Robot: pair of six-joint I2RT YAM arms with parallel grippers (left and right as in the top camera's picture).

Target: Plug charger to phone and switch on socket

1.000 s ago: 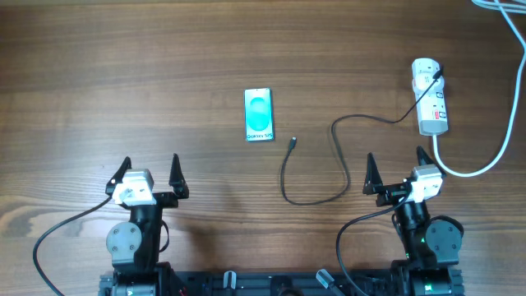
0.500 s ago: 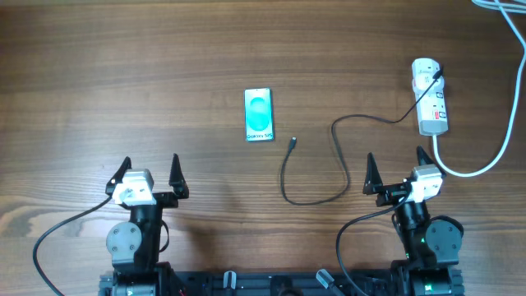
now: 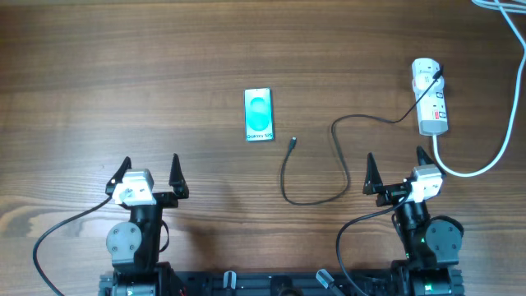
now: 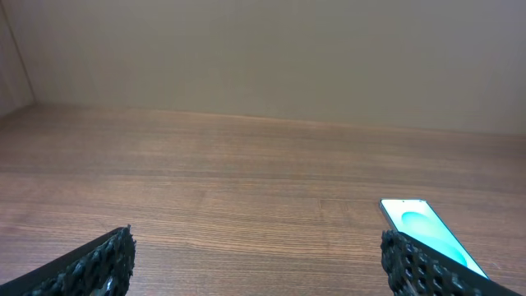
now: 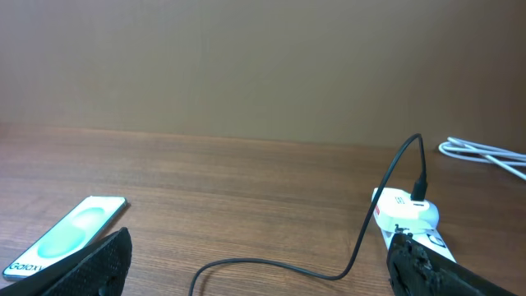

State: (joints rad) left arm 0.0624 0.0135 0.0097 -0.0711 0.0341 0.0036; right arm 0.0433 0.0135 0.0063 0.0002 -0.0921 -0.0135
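The phone (image 3: 259, 115) lies flat at the table's middle, cyan screen up; it also shows in the left wrist view (image 4: 427, 234) and the right wrist view (image 5: 70, 234). The charger, a thin black cable (image 3: 316, 193), curves from the socket (image 3: 430, 97) at the right to a free connector tip (image 3: 292, 144) just right of the phone. The cable also shows in the right wrist view (image 5: 362, 238), plugged into the socket (image 5: 407, 214). My left gripper (image 3: 149, 171) is open and empty near the front edge. My right gripper (image 3: 395, 168) is open and empty, below the socket.
A thick white lead (image 3: 493, 156) runs from the socket's near end and loops along the right edge to the far right corner, where it shows in the right wrist view (image 5: 485, 154). A plain wall stands behind the table.
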